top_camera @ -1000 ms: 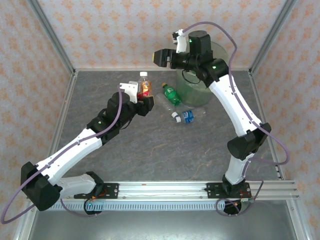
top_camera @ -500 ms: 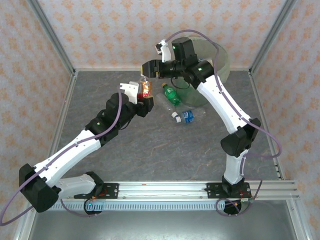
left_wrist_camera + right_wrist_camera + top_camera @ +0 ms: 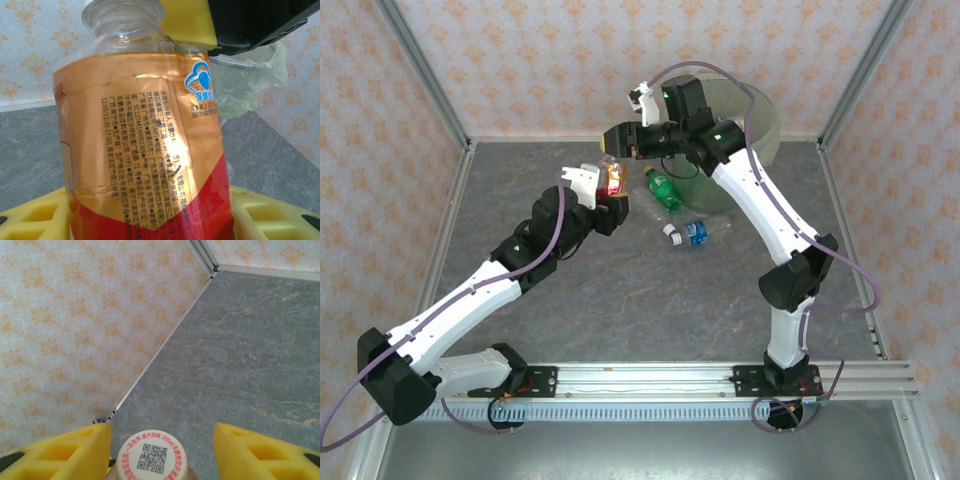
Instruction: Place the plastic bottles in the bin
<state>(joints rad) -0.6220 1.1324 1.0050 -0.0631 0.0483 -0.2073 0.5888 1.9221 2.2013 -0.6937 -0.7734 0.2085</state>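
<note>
An upright bottle with an orange and red label [image 3: 612, 178] [image 3: 145, 150] stands in my left gripper [image 3: 604, 196] [image 3: 150, 212], which is shut on its lower body between yellow fingers [image 3: 272, 215]. Directly above it, my right gripper [image 3: 618, 140] [image 3: 161, 435] is open, its yellow fingers [image 3: 67, 450] either side of the bottle's white cap [image 3: 151, 458]. One right finger [image 3: 187, 22] shows beside the bottle's neck. A green bottle [image 3: 663, 188] and a blue-labelled bottle [image 3: 692, 232] lie on the table. The pale-green bin [image 3: 765, 125] [image 3: 250, 80] stands at the back right, behind the right arm.
The grey table [image 3: 650, 290] is walled by patterned panels [image 3: 75, 315] with metal corner posts [image 3: 425, 70]. The right arm's links [image 3: 760, 210] span the space in front of the bin. A rail [image 3: 650, 378] runs along the near edge.
The right gripper has moved a little to the left and come down over the held bottle's cap. The left gripper with the bottle has barely moved.
</note>
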